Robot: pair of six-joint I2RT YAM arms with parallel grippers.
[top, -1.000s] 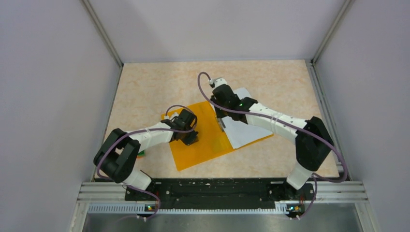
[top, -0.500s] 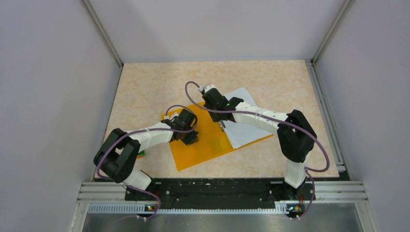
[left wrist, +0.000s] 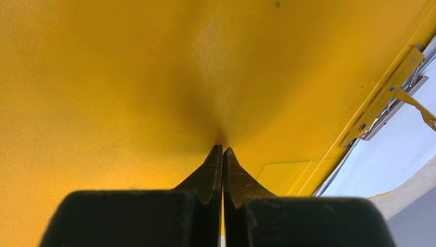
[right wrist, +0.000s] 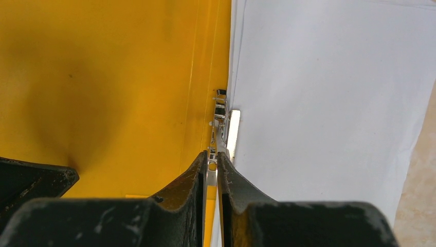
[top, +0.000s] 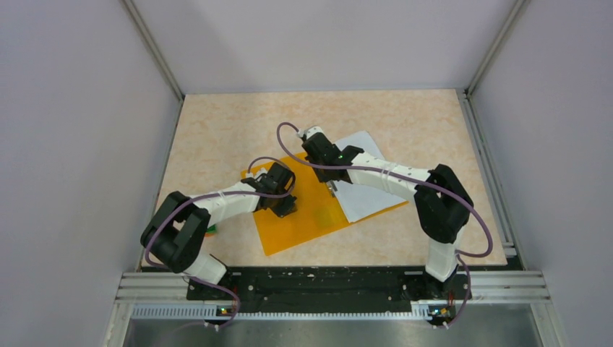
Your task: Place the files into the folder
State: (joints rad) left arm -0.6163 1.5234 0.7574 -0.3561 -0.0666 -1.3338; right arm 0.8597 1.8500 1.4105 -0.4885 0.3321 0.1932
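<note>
From above, the orange folder [top: 303, 224] lies open and flat near the middle of the counter [top: 231, 130], turned at an angle. White paper [top: 365, 191] rests on the folder's right leaf, and the paper's far corner reaches past the folder's edge onto the counter. Whether this is one sheet or two cannot be told. The left tool [top: 286, 207] is down on the folder's left leaf. The right tool [top: 331, 188] is down at the spine, between the bare orange leaf and the paper.

In the left wrist view, the left tool's two black fingers are pressed together with no gap. They hold nothing, and their tips touch the orange surface, which dimples slightly around them. At the right edge, a metal clip [left wrist: 389, 95] runs along the folder's spine, with the white paper just beyond it and a strip of counter in the corner.

In the right wrist view, the right tool's fingers stand very narrow, nipped on the near end of the metal clip, a thin strip of which shows in the slit between them. Orange folder fills the left of this view. The white paper fills the right, its edge lying just beside the clip, and counter shows at the lower right.
</note>
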